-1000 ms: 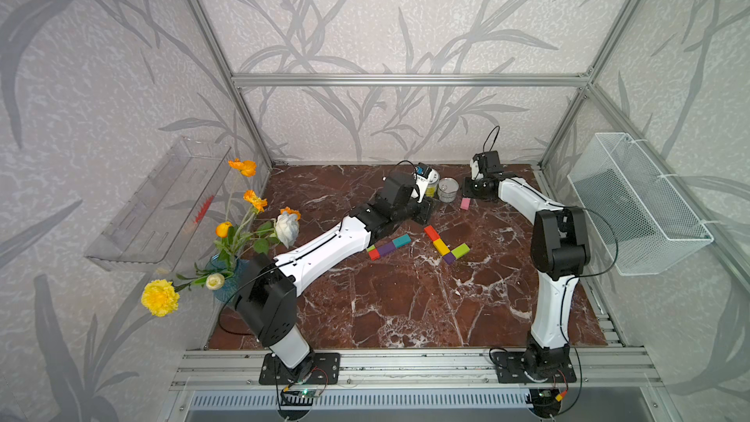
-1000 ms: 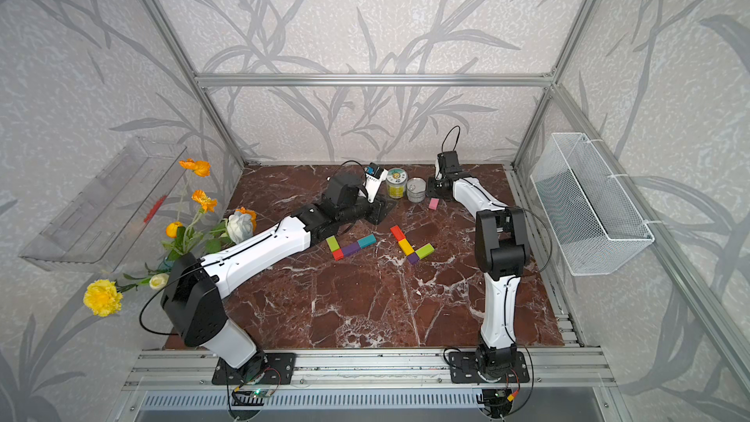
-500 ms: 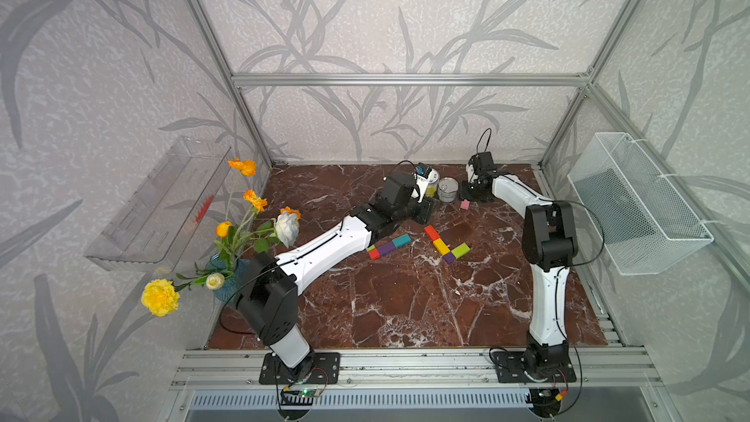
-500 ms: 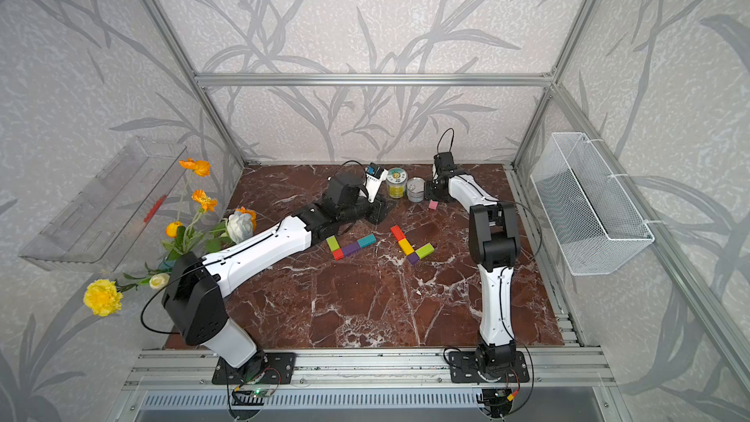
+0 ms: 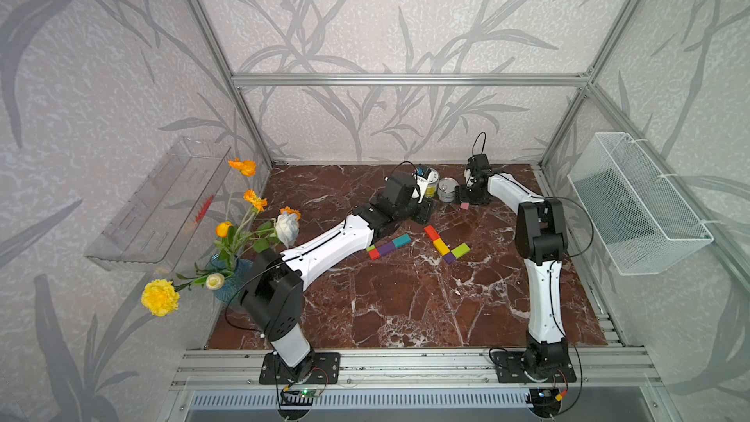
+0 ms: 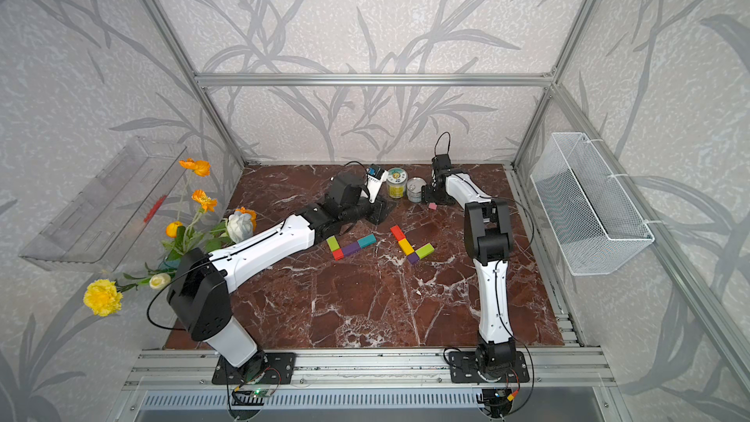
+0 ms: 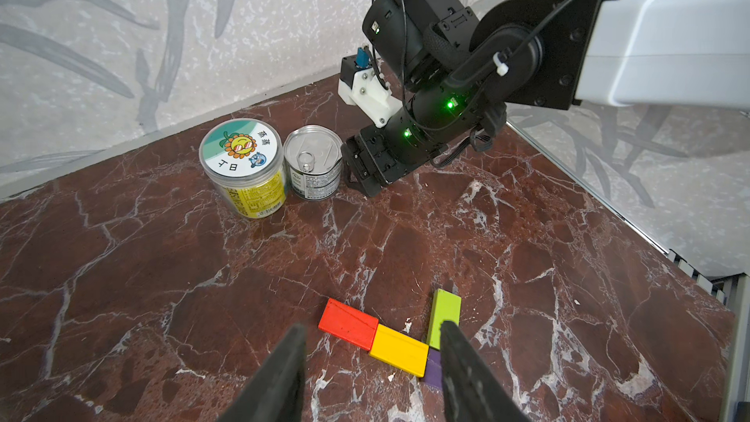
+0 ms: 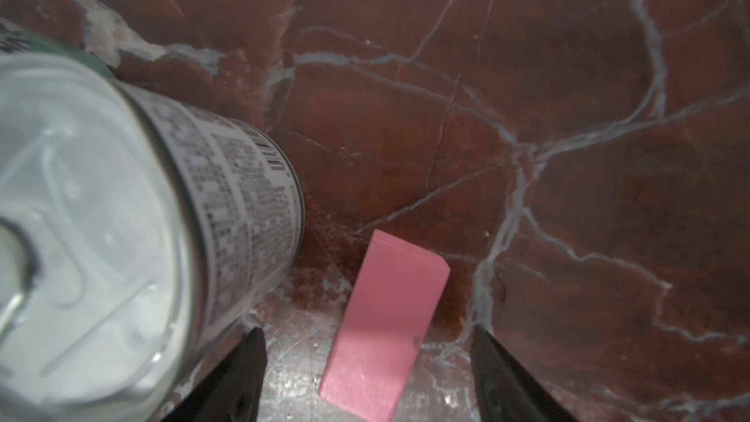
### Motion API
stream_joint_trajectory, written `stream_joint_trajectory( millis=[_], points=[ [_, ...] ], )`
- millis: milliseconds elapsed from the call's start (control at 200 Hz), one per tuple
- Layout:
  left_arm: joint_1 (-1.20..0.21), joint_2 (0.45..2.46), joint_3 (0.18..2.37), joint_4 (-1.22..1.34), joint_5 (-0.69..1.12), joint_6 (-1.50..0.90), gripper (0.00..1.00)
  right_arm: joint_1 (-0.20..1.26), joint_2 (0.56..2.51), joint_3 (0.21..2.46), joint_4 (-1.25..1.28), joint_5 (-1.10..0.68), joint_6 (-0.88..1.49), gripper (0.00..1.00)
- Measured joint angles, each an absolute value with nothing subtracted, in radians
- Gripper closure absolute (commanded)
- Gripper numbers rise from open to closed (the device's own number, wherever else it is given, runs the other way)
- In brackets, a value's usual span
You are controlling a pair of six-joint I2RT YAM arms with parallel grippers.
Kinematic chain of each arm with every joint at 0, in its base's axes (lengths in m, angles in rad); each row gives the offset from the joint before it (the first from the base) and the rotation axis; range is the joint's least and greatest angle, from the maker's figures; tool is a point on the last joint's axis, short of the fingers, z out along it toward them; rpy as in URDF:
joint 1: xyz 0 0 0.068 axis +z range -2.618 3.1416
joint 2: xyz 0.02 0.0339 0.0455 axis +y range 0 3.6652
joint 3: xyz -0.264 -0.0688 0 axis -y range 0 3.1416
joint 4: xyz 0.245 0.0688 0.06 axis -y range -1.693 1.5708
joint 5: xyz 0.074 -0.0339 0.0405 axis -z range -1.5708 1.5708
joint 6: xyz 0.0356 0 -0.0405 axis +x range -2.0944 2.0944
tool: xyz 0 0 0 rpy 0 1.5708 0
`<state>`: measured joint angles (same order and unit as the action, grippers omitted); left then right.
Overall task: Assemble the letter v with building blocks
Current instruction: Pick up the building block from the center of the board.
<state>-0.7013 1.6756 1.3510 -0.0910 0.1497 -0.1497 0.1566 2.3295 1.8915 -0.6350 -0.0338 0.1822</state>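
Note:
The letter v (image 5: 446, 246) lies mid-table as a red (image 7: 348, 323), a yellow (image 7: 399, 350) and a purple corner block (image 7: 433, 367), with a lime green one (image 7: 444, 316) angling off. A second row (image 5: 387, 246) of green, red, purple and teal blocks sits to its left. My left gripper (image 7: 372, 326) hovers open over the v, holding nothing. A pink block (image 8: 389, 310) lies flat near the back. My right gripper (image 8: 367, 332) stands open astride it, both fingers clear of its sides; in a top view the block (image 5: 464, 206) shows just in front of that gripper (image 5: 466, 196).
A silver tin can (image 8: 101, 217) stands right beside the right gripper's finger, with a yellow lidded jar (image 7: 243, 164) next to it. A flower vase (image 5: 227, 274) stands at the left edge. A wire basket (image 5: 637, 205) hangs on the right wall and a clear tray (image 5: 158, 205) on the left wall.
The right arm's elbow has swung left while its gripper stayed by the silver can and pink block. The left arm and all blocks look unmoved.

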Motion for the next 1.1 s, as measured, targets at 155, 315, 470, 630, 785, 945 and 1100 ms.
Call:
stream_joint_trajectory(
  millis=[155,315,470,630,785,945,1100],
  points=[
    [-0.700,1.687,1.351,-0.080,0.151,-0.150,0.47,0.149,2.340,1.913,-0.670,-0.034,0.182,0.17],
    [-0.699,1.696,1.351,-0.075,0.156,-0.154,0.47,0.138,2.363,1.961,-0.706,-0.035,0.181,0.20],
    [-0.699,1.703,1.351,-0.074,0.162,-0.160,0.47,0.137,2.410,2.028,-0.747,-0.039,0.171,0.29],
    [-0.699,1.711,1.351,-0.074,0.170,-0.162,0.47,0.137,2.448,2.098,-0.801,-0.053,0.163,0.44],
    [-0.699,1.718,1.353,-0.074,0.178,-0.168,0.46,0.137,2.453,2.106,-0.816,-0.064,0.155,0.70],
    [-0.699,1.744,1.378,-0.084,0.195,-0.175,0.46,0.136,2.447,2.091,-0.807,-0.072,0.160,0.87],
    [-0.699,1.803,1.443,-0.120,0.240,-0.177,0.47,0.129,2.377,1.958,-0.726,-0.091,0.168,0.88]
  ],
)
